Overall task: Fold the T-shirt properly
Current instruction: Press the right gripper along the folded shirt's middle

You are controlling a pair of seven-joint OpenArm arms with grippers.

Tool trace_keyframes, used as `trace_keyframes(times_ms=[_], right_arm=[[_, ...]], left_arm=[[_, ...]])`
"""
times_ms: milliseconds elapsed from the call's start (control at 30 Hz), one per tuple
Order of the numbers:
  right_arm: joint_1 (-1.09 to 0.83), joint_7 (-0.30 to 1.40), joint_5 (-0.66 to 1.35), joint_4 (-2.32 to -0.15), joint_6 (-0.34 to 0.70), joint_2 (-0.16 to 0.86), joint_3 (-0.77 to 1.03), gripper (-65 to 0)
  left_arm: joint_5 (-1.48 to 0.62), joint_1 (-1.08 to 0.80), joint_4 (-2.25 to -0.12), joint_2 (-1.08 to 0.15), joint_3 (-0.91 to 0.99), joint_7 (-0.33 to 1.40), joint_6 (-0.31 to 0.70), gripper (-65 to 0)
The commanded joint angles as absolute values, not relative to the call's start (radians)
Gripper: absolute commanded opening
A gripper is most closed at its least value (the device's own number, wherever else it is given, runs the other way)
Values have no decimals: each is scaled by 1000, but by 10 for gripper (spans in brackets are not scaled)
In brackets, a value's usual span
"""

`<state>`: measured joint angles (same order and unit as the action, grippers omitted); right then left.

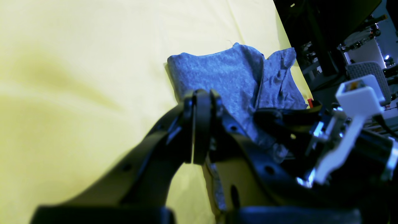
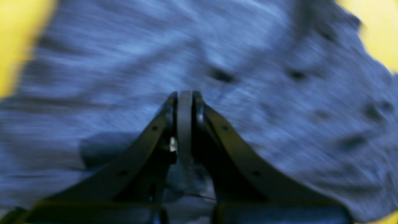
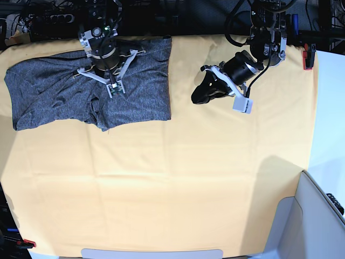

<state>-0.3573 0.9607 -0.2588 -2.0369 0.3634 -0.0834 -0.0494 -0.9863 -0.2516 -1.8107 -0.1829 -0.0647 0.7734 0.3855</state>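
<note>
The dark grey T-shirt [image 3: 54,91] lies partly folded and wrinkled at the back left of the table; it also shows in the left wrist view [image 1: 224,77] and fills the blurred right wrist view [image 2: 279,46]. My right gripper [image 3: 114,90] is over the middle of the shirt, fingers together [image 2: 185,96]; no pinched fabric shows. My left gripper [image 3: 197,97] hovers over bare cloth just right of the shirt's right edge, shut and empty [image 1: 202,99].
A yellow-orange cloth [image 3: 172,189] covers the whole table. A red clamp [image 3: 307,56] sits at the back right edge and another at the front left corner [image 3: 27,244]. A grey-white panel [image 3: 318,216] stands at the front right. Cables crowd the back edge.
</note>
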Motion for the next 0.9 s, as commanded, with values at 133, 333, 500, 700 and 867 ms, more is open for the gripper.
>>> trace_keyframes(times_ms=[133, 333, 500, 700, 867], right_arm=[[-329, 946, -259, -2037, 361, -33, 35, -650], [-269, 944, -260, -2012, 361, -12, 150, -650], [-219, 944, -260, -2022, 361, -13, 208, -650], [-225, 944, -254, -2051, 363, -62, 153, -650], [-243, 938, -254, -2054, 363, -91, 56, -650]], left_arm=[[-1006, -243, -1825, -188, -62, 750, 397, -645], [-1006, -245, -1825, -188, -62, 751, 397, -645], [-1006, -245, -1825, -185, -68, 751, 397, -645], [-1006, -249, -1825, -185, -65, 750, 397, -645], [-1006, -249, -1825, -186, -64, 750, 397, -645]])
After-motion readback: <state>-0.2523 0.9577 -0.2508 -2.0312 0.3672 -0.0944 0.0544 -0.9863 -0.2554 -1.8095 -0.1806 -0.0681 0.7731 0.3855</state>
